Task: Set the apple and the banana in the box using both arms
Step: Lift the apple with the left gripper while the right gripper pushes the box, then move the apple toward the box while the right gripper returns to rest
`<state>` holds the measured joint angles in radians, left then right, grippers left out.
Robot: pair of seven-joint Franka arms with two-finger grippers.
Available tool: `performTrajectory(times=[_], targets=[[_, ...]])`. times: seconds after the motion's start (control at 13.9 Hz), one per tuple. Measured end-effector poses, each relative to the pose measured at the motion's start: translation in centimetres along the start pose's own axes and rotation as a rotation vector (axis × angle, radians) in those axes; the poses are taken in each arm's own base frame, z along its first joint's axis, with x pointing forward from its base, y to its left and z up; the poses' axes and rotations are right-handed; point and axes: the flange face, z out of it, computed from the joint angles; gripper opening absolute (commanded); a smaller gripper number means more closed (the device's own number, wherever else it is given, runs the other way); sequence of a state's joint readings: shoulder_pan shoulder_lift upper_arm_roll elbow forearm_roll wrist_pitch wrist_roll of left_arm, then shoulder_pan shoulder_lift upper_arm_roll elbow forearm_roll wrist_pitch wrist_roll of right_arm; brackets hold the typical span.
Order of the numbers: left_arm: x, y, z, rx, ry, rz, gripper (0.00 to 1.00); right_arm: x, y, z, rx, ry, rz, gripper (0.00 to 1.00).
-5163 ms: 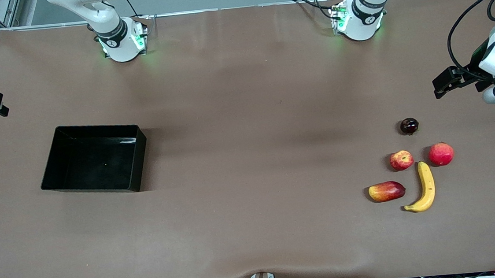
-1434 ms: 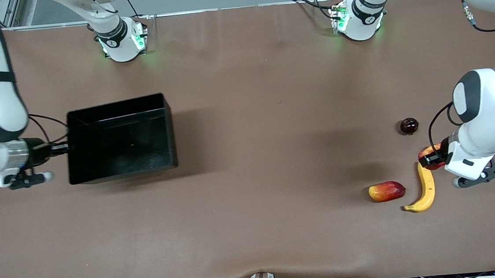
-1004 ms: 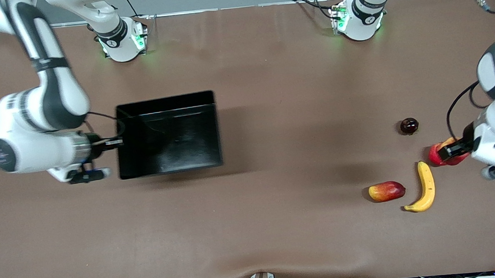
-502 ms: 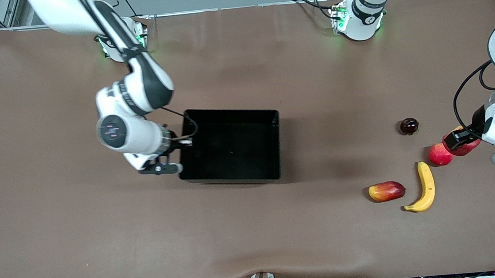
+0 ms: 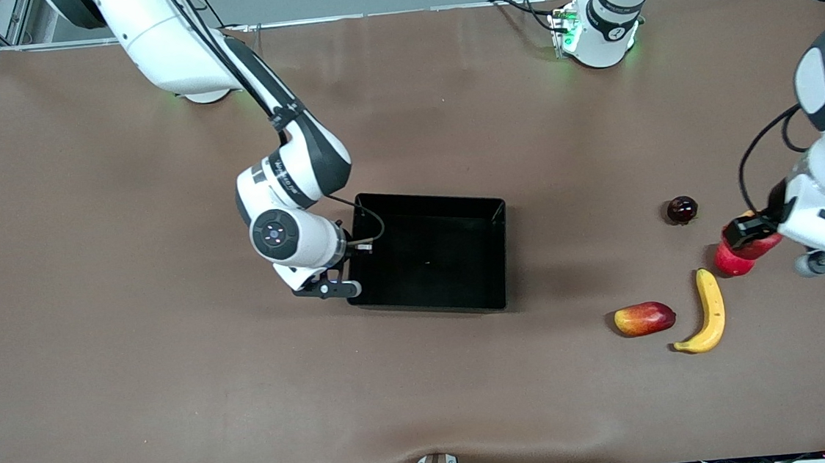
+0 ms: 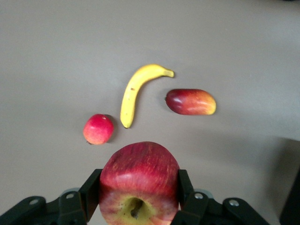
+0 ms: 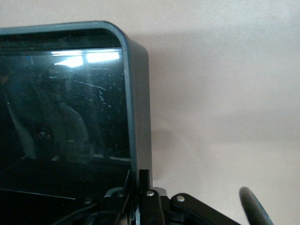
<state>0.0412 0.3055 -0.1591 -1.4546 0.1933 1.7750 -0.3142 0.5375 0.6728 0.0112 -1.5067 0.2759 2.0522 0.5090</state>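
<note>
Box [image 5: 429,259] sits near the table's middle, empty, its glossy black floor showing only reflections. Right gripper [image 5: 356,248] is clamped on the box wall at the end toward the right arm's side of the table; the right wrist view shows the thin wall [image 7: 139,117] pinched between the fingers.

Left gripper [image 6: 136,197] hangs in the air over the fruit group at the left arm's end of the table, fingers closed around the apple [image 6: 139,183], stem dimple facing the wrist camera. In the front view the held apple [image 5: 752,243] overlaps the pinkish-red round fruit [image 5: 728,262], which lies on the table beneath it.

Banana [image 5: 707,311] lies on the table, just nearer the front camera than the round fruit, not touching it. Oblong red-and-yellow fruit [image 5: 644,318] lies beside the banana, toward the box, a small gap between. Small dark fruit [image 5: 682,209] sits farther from the front camera, apart from the rest.
</note>
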Motion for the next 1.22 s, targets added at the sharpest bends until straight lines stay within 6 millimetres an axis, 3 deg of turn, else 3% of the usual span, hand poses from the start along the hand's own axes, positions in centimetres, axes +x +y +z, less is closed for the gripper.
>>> performTrajectory(times=[0.22, 0.36, 0.5, 0.79, 1.0, 1.22], targets=[[-0.2, 0.1, -0.3, 0.002, -0.007, 0.002, 0.00, -0.5, -1.6, -0.8, 0.014, 0.014, -0.026, 1.00], [-0.5, -0.3, -0.7, 0.010, -0.025, -0.002, 0.00, -0.7, -3.3, -3.3, 0.043, 0.053, -0.050, 1.00], [-0.8, -0.4, -1.0, 0.012, -0.029, -0.003, 0.00, -0.8, -3.5, -6.7, 0.056, 0.066, -0.055, 1.00], [-1.2, 0.3, -1.0, 0.010, -0.051, 0.010, 0.00, -0.7, -0.4, -14.8, 0.071, 0.068, -0.024, 1.00], [-2.7, 4.5, -1.8, -0.037, -0.065, 0.070, 0.00, 0.0, 4.5, -22.2, 0.077, 0.038, 0.022, 1.00], [-3.7, 6.8, -2.7, -0.055, -0.059, 0.109, 0.00, -1.0, 7.4, -29.3, 0.087, 0.041, 0.036, 1.00]])
